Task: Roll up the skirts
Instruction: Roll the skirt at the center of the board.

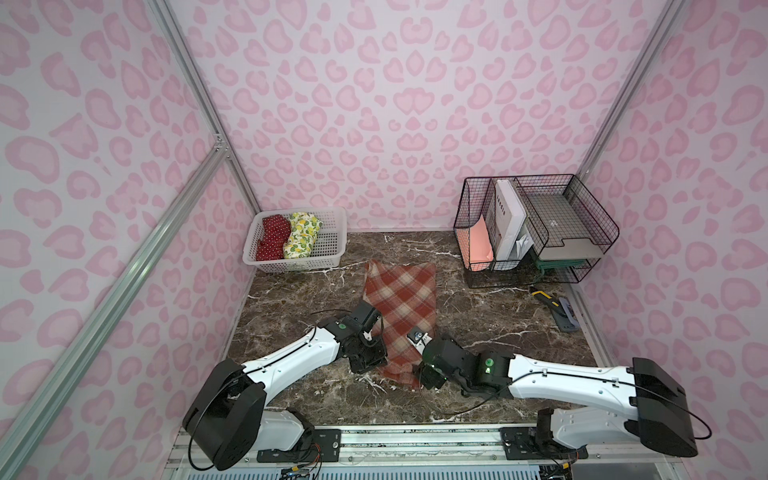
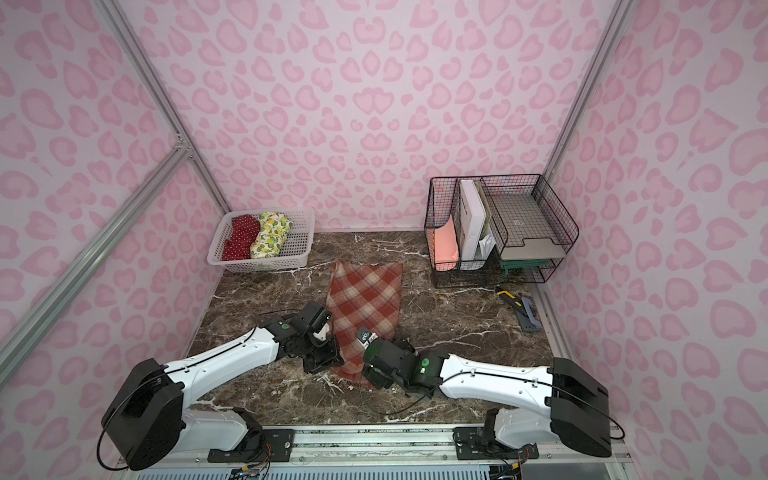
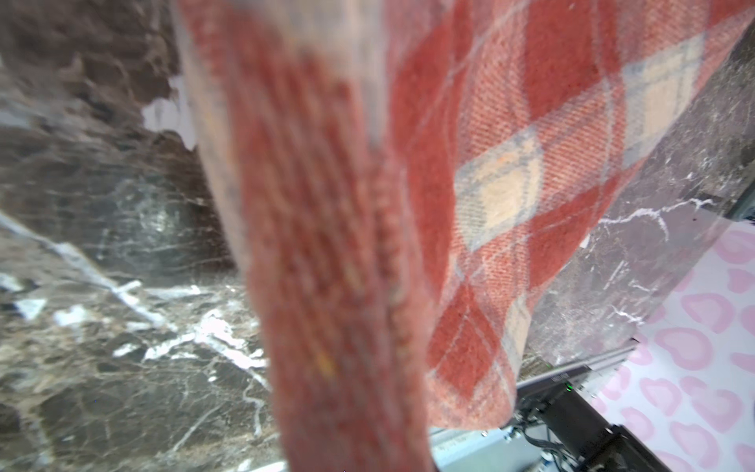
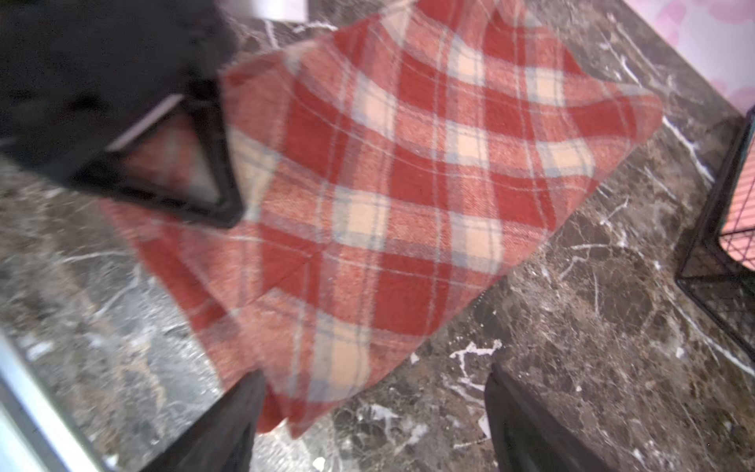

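Three skirts: two rolled in the white basket [image 1: 337, 217], one spread on the marble table [image 1: 478, 324].
Red dotted skirt [image 1: 272, 239] and lemon skirt [image 1: 301, 237]: side by side, touching, in the basket's left part, each roll lying near to far.
Plaid skirt [image 1: 403, 303]: mid-table, long axis from the robot's side toward the back wall.
Left gripper [image 1: 371, 334]: clamped on the plaid skirt's left edge, a fold raised (blurred cloth hides its fingers in the left wrist view).
Right gripper [image 4: 374, 372]: fingers spread wide, holding nothing, at the skirt's near right corner.
Hidden: both wrists cover the skirt's near end in both top views.
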You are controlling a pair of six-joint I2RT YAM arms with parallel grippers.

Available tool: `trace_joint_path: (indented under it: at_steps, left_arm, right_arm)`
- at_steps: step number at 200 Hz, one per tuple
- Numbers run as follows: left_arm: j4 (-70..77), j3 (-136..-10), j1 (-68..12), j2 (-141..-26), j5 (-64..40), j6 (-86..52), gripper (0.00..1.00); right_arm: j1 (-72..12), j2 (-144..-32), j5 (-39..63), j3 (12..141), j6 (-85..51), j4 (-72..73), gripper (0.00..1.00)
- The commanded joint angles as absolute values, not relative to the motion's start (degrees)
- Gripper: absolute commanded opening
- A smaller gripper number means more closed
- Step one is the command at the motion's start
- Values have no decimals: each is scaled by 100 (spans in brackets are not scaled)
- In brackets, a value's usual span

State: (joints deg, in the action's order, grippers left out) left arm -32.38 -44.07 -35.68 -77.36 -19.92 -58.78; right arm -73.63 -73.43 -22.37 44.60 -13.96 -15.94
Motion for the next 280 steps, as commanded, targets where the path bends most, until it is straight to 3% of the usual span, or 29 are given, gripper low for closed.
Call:
trace_joint_path:
  at_steps: [1, 70, 145, 166, 213, 250, 262, 280]
  left_arm:
    - [-3147, -4447, -3462, -7730, -2443, -5967, 0]
    - [-3138, -4331, -3296, -7604, -2627, -6016, 0]
    - [-3035, -4098, -3217, -7464, -2835, -6061, 0]
    - [-3049, -4096, -3200, -7443, -2869, -6027, 0]
    - [-3118, -3982, -3173, -7358, -2933, -5980, 0]
    - [-3160, -3803, -3155, -7263, -2962, -5977, 0]
    - [-3160, -3775, -3155, -7227, -2972, -5967, 0]
    - [-3215, -3762, -3147, -7144, -2960, -5951, 7]
  right_arm:
    - [-7660, -7319, -2289, 4338, -1156, -1007, 93]
    - [-8305, -8690, -2721, 4653, -578, -420, 95]
    - [-8432, -9539, -4722, 4931, -444, -419, 93]
    - [-8459, -9585, -4808, 4913, -397, -314, 92]
    - [-8605, -9730, -5069, 4970, -191, -200, 70]
    - [-8789, -9633, -5260, 5040, -58, -261, 68]
    - [-8796, -9615, -5135, 4961, 69, -118, 59]
    - [-8807, -9617, -4774, 4948, 142, -94, 30]
